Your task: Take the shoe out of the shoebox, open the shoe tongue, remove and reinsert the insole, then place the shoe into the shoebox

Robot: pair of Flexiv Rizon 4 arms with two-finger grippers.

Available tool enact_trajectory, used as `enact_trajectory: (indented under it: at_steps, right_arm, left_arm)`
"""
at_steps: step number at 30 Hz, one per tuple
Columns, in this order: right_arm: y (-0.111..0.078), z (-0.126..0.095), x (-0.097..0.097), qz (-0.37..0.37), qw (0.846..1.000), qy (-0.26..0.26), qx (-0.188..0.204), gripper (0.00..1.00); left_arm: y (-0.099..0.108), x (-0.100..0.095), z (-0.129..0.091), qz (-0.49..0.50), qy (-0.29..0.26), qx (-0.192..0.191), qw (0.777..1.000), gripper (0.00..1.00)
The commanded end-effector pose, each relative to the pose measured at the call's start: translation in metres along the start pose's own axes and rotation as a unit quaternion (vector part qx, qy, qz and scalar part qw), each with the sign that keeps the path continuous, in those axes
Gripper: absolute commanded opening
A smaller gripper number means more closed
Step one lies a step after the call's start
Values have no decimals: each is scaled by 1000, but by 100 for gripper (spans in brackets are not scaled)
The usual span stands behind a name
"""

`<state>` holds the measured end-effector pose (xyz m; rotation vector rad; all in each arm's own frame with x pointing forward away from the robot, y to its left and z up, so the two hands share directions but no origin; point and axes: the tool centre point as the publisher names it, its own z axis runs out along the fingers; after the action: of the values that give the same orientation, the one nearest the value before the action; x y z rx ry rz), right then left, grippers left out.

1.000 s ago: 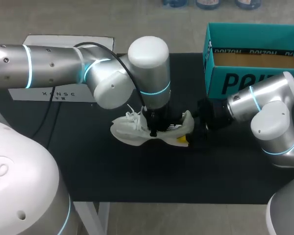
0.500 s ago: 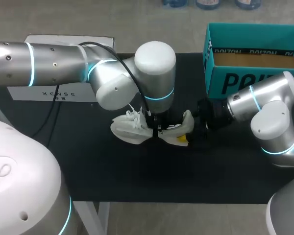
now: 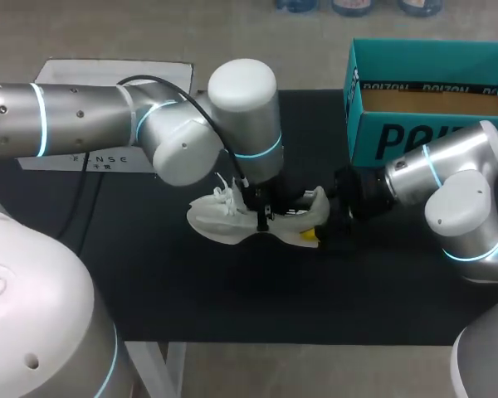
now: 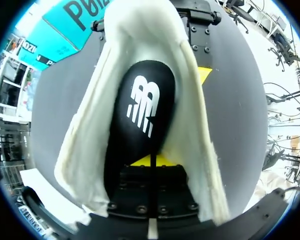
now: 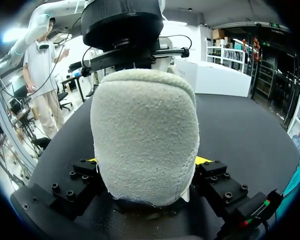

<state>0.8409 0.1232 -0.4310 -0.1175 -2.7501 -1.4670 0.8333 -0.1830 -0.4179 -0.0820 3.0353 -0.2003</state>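
Swung back to the left since half a second ago, after a lean to the right, at the wrist of the left arm. No shift seen in the shoe or in the right arm.

Resting sole-down near the middle of the black counter, toe to the left and heel to the right. Reached into from straight above by the left jaws: narrow, drawn almost together, pinching the near end of the black insole between the shoe's white padded sides. Clamped at the fuzzy heel from both sides by the right jaws, with a yellow tip showing at each side of the heel in the right wrist view.

Standing open at the far right of the counter, well apart from the shoe: the teal shoebox, brown cardboard showing inside.
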Motion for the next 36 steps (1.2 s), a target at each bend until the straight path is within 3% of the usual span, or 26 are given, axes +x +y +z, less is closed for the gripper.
enact_trajectory:
  at_steps: [1,13,19,25,30,36]
  right_arm:
    - [-3,5,1,0,1000,1,1,0]
    - [-3,5,1,0,1000,1,1,0]
    - [-3,5,1,0,1000,1,1,0]
    - [-3,5,1,0,1000,1,1,0]
    - [-3,5,1,0,1000,1,1,0]
    - [-3,5,1,0,1000,1,1,0]
  left_arm:
    - [7,2,-8,-8,0,33,999,0]
    - [15,1,-52,-16,-20,135,990,0]
    - [24,-5,-56,-19,-30,175,984,0]
    - [23,-8,-57,-3,-45,191,981,0]
    - [10,-17,-54,32,-13,202,979,0]
    - [-10,-23,-52,68,36,179,981,0]
